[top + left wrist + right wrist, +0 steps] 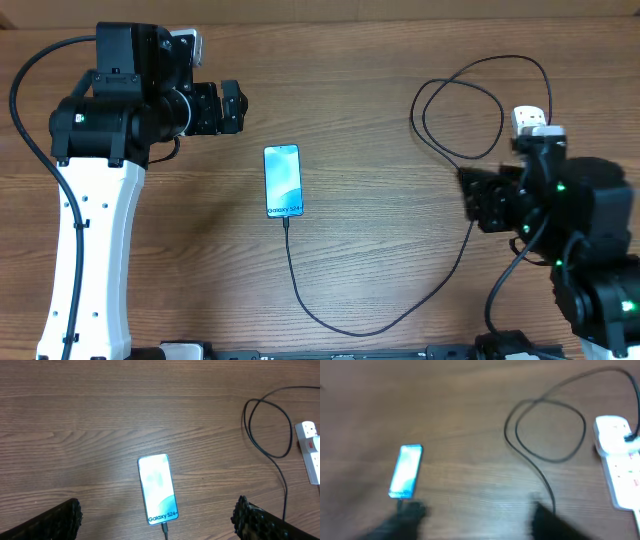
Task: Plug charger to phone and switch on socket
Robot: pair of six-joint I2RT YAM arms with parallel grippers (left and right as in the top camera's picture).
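Phone (pixel 283 181): flat on the bench (pixel 380 60), screen up and lit, between the arms, nearer the left one. Charger (pixel 345 332): tip meets the phone's near edge; the cable sweeps right, loops, and ends at the socket (pixel 312 452), which my overhead view shows partly hidden by the right arm. Left fingers (pixel 60 520): wide, empty, clear of the phone. Right fingers (pixel 550 522): blurred, though I read them as apart and empty, beside the cable.
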